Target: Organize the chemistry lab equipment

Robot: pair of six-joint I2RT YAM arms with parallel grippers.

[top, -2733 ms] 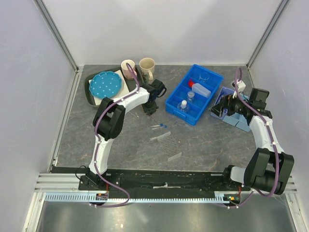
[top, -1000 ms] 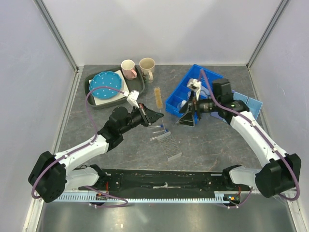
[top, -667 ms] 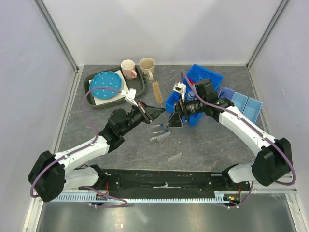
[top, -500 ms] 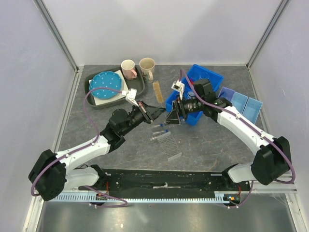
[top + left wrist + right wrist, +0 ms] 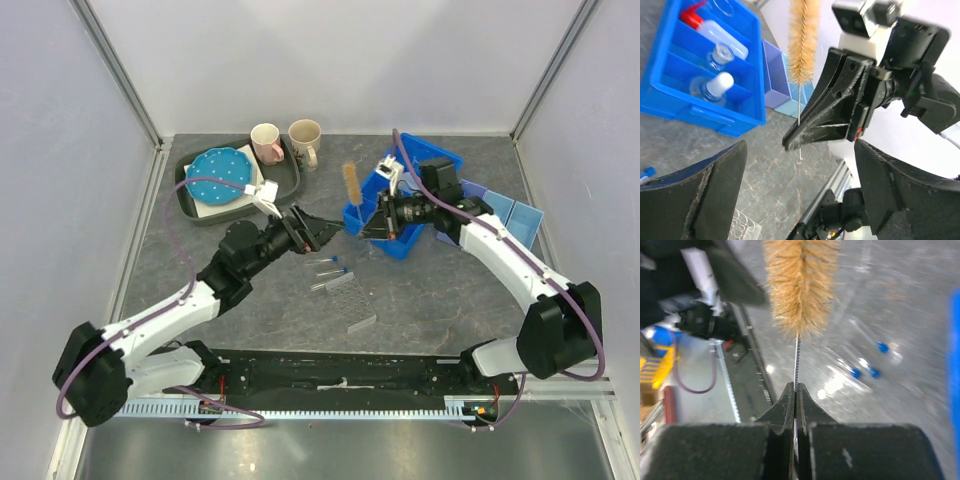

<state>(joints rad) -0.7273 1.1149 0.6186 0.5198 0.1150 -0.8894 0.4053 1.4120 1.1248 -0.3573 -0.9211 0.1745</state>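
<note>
The tan bristle brush (image 5: 350,183) stands upright above the table, bristles up. My right gripper (image 5: 360,227) is shut on its twisted wire stem (image 5: 796,360), just left of the blue bin (image 5: 432,160). My left gripper (image 5: 330,232) is open right beside it, its fingers (image 5: 715,185) spread either side of the stem without touching it. In the bin lie the red-capped squeeze bottle (image 5: 720,37), a white-capped bottle (image 5: 715,85) and a clear jar (image 5: 720,56). Blue-capped tubes (image 5: 330,264) and the clear rack (image 5: 345,290) lie on the table below both grippers.
A grey tray (image 5: 290,180) with the blue dotted plate (image 5: 218,175) sits at the back left, with a pink mug (image 5: 265,143) in its right end and a beige mug (image 5: 305,137) right of it. Small purple and light-blue bins (image 5: 505,212) stand right of the big bin. The clear rack's front edge lies nearer the front.
The brush has passed from my left gripper to my right. The right jaws shut on the wire stem, the left jaws opened, and the brush shifted right toward the blue bin.
</note>
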